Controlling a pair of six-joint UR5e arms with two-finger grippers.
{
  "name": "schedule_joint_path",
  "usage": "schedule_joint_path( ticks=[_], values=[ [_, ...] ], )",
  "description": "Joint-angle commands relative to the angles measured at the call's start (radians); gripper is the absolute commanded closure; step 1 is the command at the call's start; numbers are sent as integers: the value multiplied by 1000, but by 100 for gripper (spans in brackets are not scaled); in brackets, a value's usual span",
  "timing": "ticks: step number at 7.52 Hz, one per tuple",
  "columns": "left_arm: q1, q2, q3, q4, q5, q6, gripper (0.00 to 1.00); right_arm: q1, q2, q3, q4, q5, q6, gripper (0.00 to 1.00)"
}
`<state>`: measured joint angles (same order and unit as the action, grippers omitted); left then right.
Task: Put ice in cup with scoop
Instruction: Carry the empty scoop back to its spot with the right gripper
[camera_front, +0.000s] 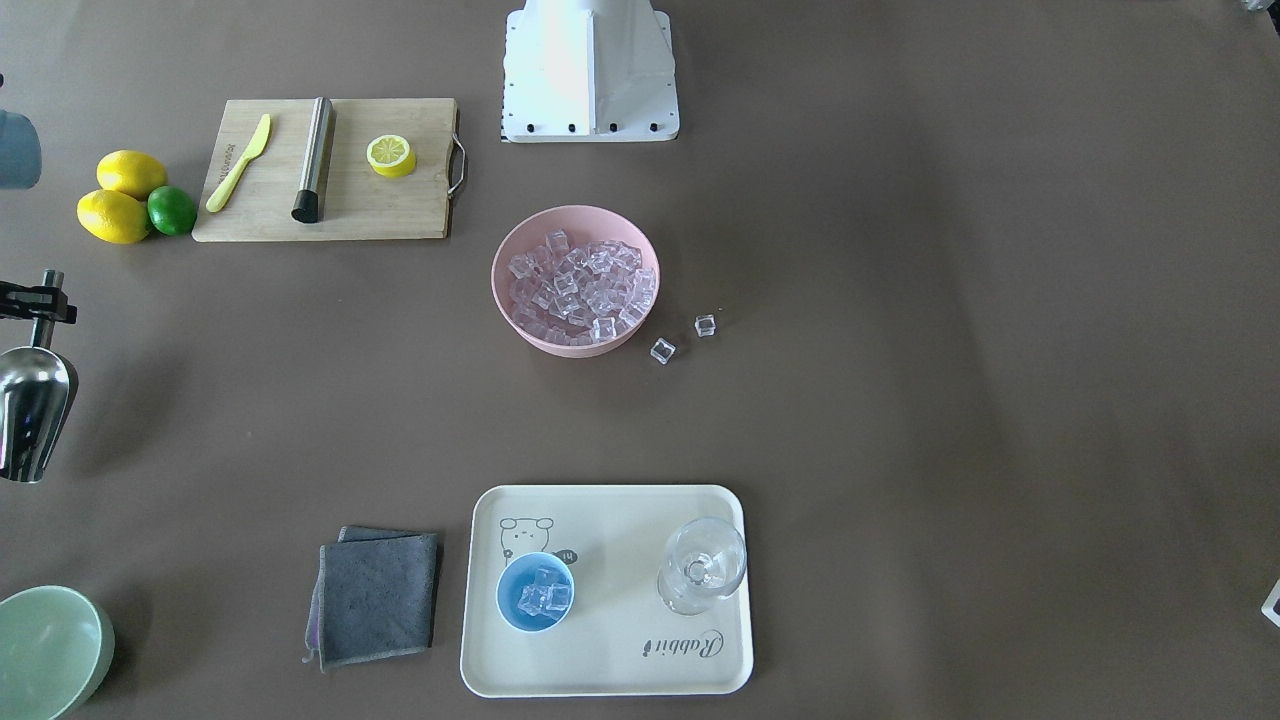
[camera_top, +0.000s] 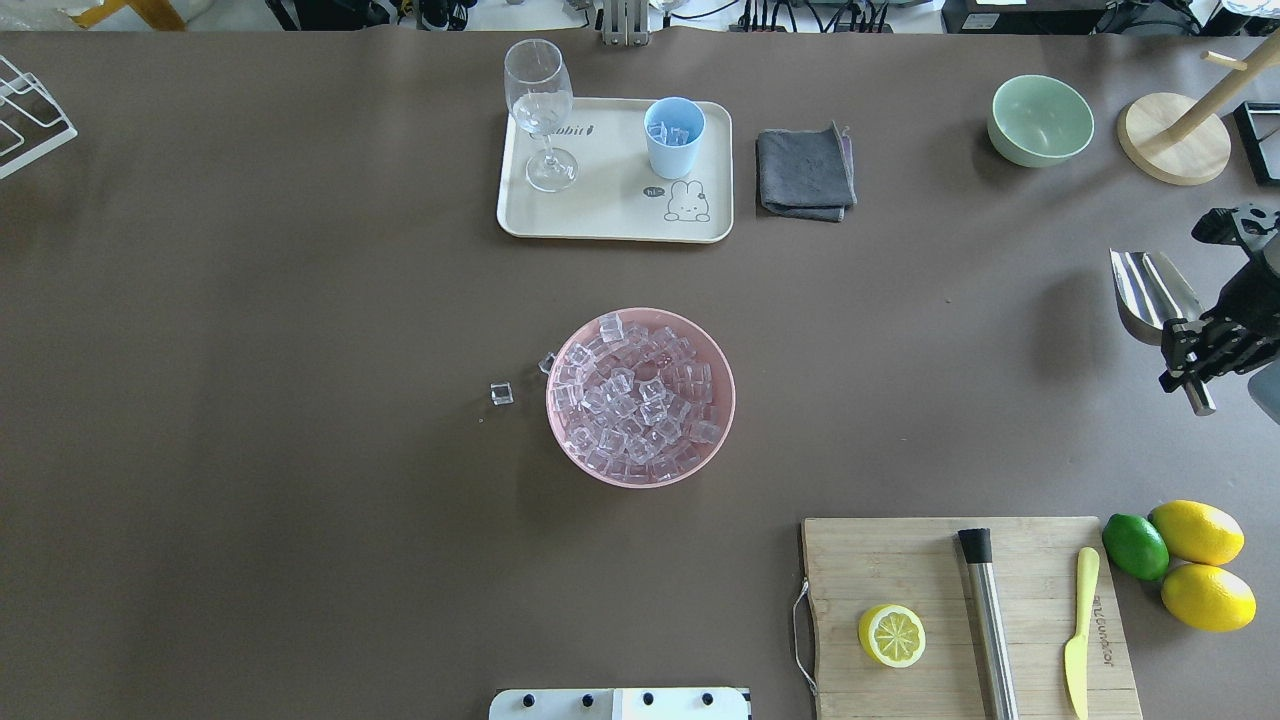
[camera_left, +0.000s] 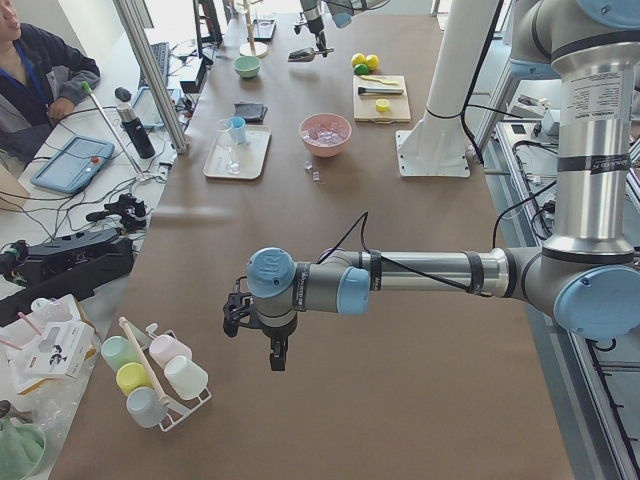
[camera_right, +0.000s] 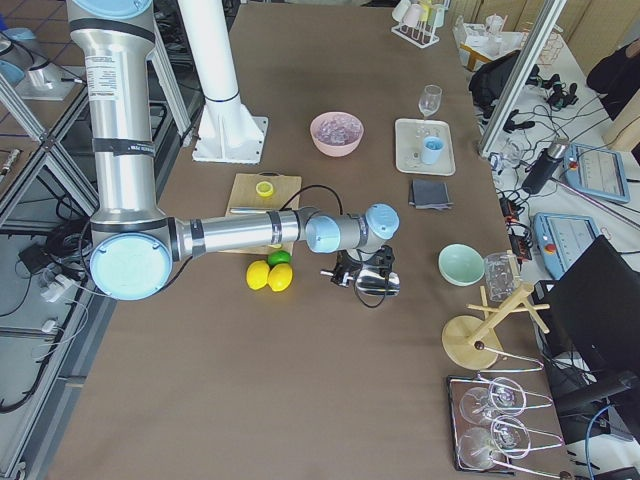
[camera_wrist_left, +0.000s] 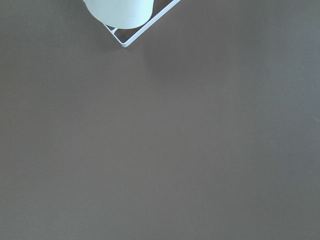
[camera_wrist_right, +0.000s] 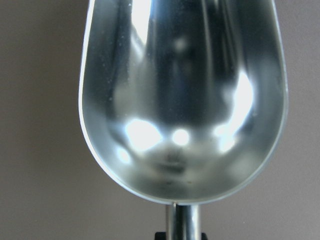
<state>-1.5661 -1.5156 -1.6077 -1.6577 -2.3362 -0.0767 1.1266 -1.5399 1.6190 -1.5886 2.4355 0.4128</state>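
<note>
My right gripper (camera_top: 1200, 345) is shut on the handle of the steel scoop (camera_top: 1150, 290), held above the table at its far right side. The scoop's trough (camera_wrist_right: 182, 100) is empty in the right wrist view. Many ice cubes (camera_top: 640, 400) fill a pink bowl (camera_top: 725, 420) at the table's middle. Two loose cubes (camera_top: 501, 393) lie beside it. The light-blue cup (camera_top: 673, 135) stands on a cream tray (camera_top: 610, 215) and holds a few cubes (camera_front: 545, 598). My left gripper (camera_left: 275, 355) shows only in the exterior left view, so I cannot tell if it is open or shut.
A stemmed glass (camera_top: 540, 110) stands on the tray. A grey cloth (camera_top: 805, 172) and a green bowl (camera_top: 1040, 120) lie to its right. A cutting board (camera_top: 960, 620) carries a lemon half, a steel cylinder and a yellow knife. Lemons and a lime (camera_top: 1135, 545) sit beside it.
</note>
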Motion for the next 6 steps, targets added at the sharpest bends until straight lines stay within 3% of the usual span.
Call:
schedule_joint_path(
  ticks=[1,3,4,6],
  values=[
    [1,0,2,-1,0,0,2,-10,13,-22,1,-1,1,100],
    [1,0,5,1,0,0,2,-16,24,-36,1,-3,1,100],
    [1,0,5,1,0,0,2,-18,26,-37,1,-3,1,94],
    [1,0,5,1,0,0,2,-18,32,-48,2,-3,3,0]
  ],
)
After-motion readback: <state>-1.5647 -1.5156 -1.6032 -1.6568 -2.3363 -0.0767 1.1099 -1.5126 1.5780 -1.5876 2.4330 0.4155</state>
